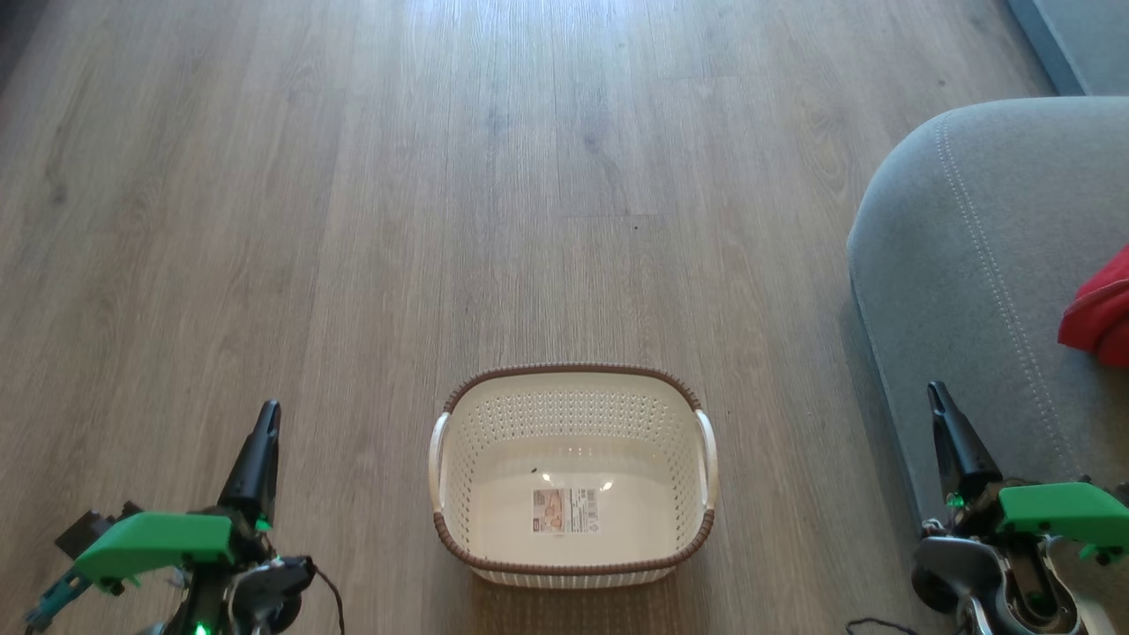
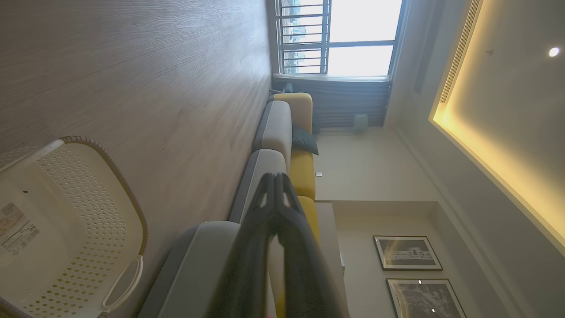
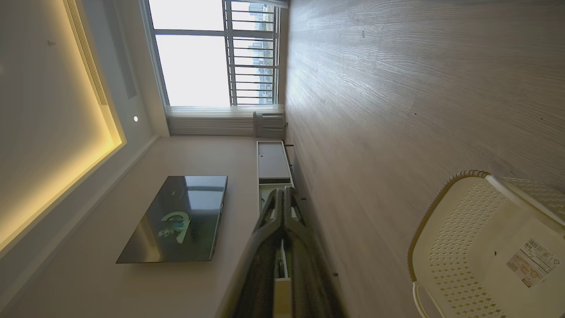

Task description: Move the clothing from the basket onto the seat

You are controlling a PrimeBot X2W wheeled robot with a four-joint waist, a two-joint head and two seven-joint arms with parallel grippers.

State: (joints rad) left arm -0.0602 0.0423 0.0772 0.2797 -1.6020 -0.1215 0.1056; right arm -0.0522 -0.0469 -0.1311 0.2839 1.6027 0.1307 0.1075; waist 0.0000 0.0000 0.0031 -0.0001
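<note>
At the right edge of the head view, a bright red soft fabric garment (image 1: 1101,313) lies on the large grey upholstered seat cushion (image 1: 961,265) — cut off by the frame, so its shape is hard to make out. On the wooden plank floor (image 1: 353,220) stands the small cream perforated plastic basket (image 1: 573,414), brown-rimmed, a printed label (image 1: 564,511) on its inner bottom. Flanking it, the left gripper (image 1: 267,413) and the right gripper (image 1: 935,392) have their fingers pressed together — grasping nothing.
</note>
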